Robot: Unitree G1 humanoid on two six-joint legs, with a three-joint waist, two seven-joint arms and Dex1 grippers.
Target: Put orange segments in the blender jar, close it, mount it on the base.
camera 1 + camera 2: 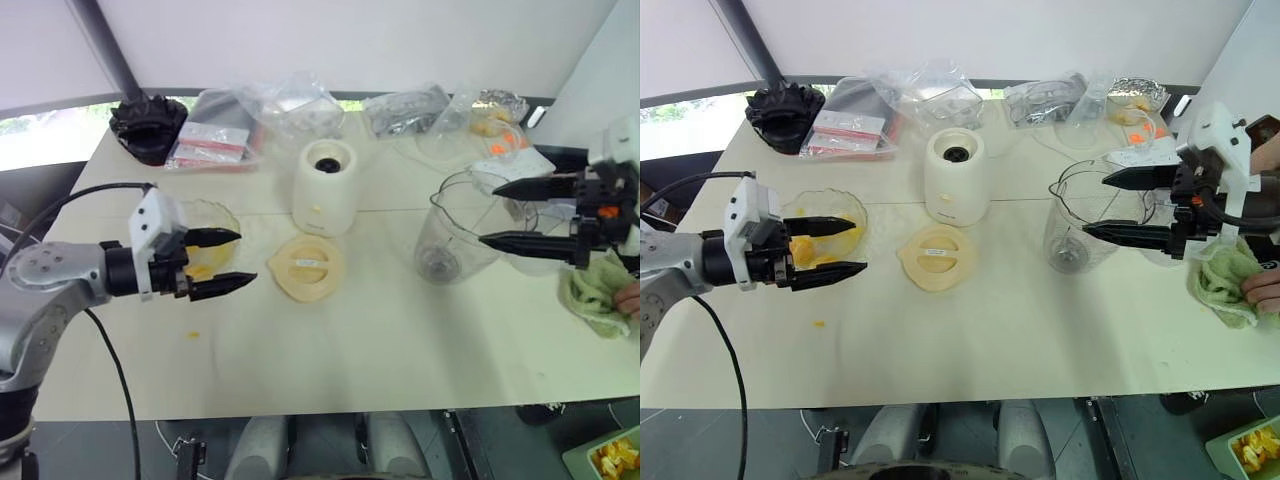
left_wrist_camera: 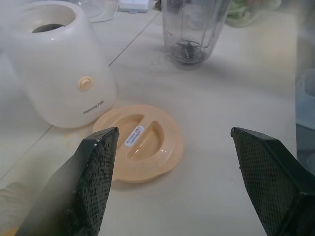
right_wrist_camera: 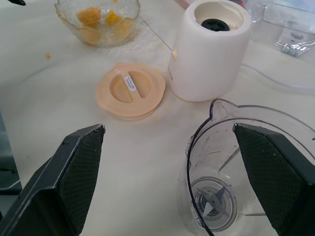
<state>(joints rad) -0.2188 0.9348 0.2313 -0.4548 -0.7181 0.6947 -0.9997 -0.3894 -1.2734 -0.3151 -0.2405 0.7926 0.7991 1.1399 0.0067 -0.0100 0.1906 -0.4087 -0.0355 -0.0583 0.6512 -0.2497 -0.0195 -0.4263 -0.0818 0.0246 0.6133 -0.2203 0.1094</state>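
- Left gripper [image 1: 228,262]: two black tapered fingers with cross-hatched pads are seen spread apart, nothing between them, poised over the near rim of the glass dish [image 1: 222,212].
- Right gripper [image 1: 1098,204]: its fingers are likewise parted and empty, held beside the blender jar [image 1: 1080,222]; one points over the rim, one along the wall.
- Orange segments [image 3: 98,18]: soft yellow-orange lumps are heaped in the shallow scalloped dish; one stray bit [image 1: 194,334] lies on the table [image 1: 400,350].
- Blender jar: clear smooth plastic with a pouring spout, standing upright and lidless, right of the base [image 1: 325,187]; a dark blade [image 3: 211,201] is seen at its bottom. Its far side is partly hidden by the right gripper.
- Base: squat, rounded, cream-white, with a dark round socket on top.
- Lid [image 1: 306,266]: a flat cream disc lying just in front of the base.
- Plastic bags [image 1: 290,105]: crumpled at the far edge, contents hard to make out.
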